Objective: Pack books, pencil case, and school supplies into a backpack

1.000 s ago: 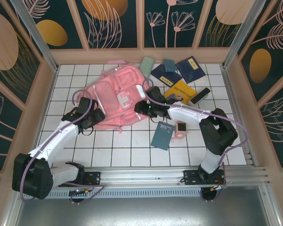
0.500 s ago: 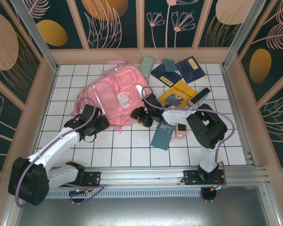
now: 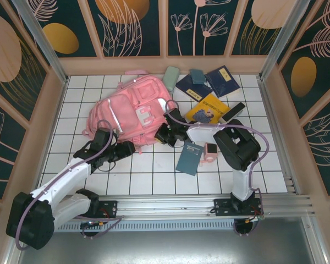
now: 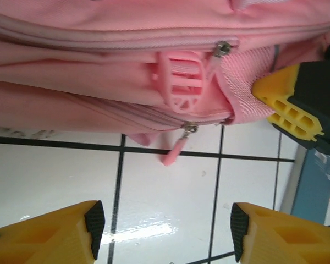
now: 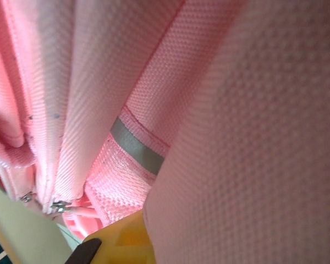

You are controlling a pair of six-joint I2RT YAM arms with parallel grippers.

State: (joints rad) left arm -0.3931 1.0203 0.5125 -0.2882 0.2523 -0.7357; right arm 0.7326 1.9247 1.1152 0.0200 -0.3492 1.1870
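left gripper: fingers apart, holding nothing, zipper pull ahead between them | right gripper: 1 finger seen, rest hidden by backpack fabric, grip unclear

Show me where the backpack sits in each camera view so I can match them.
Top external: backpack left of centre on the tiles.
Left wrist: backpack across the top, zip pulls hanging over the tiles.
Right wrist: backpack fabric close up, grey strip left of centre.
Shared landmark: right gripper at the backpack's near-right corner; its yellow finger shows at the left wrist view's right edge and its own view's bottom edge.
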